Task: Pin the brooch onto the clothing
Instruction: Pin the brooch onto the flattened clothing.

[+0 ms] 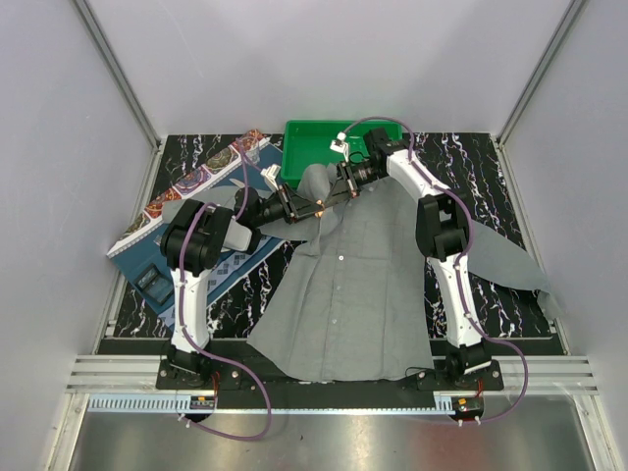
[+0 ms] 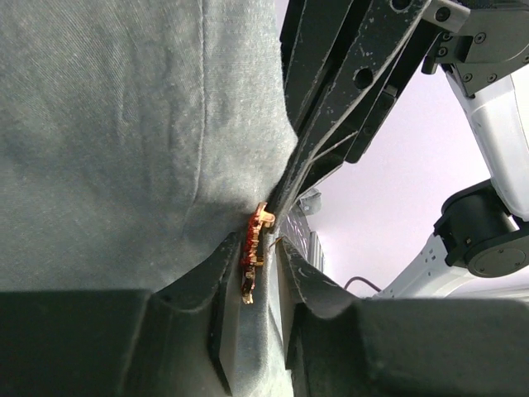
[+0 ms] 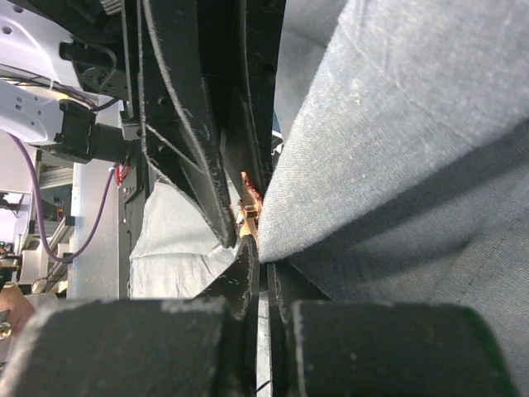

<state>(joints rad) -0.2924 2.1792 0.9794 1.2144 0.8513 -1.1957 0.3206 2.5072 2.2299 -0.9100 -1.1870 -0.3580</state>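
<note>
Grey shirt (image 2: pixel 107 141) cloth fills the left and top of the view, hanging in soft vertical folds. At the bottom, the dark fingers (image 2: pixel 223 289) of the left hand (image 2: pixel 258 265) stand either side of a narrow gap. The red and gold brooch (image 2: pixel 252 248) sits edge-on in that gap, against the cloth. Whether the fingers press it cannot be made out. The right hand (image 2: pixel 285 194) slants down from the upper right, closed on the shirt's edge just above the brooch. The white right arm (image 2: pixel 504 107) shows behind it against a pale wall (image 2: pixel 397 190).

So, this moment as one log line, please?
left tool: around brooch | right tool: shut on shirt | stage: brooch at shirt
</note>
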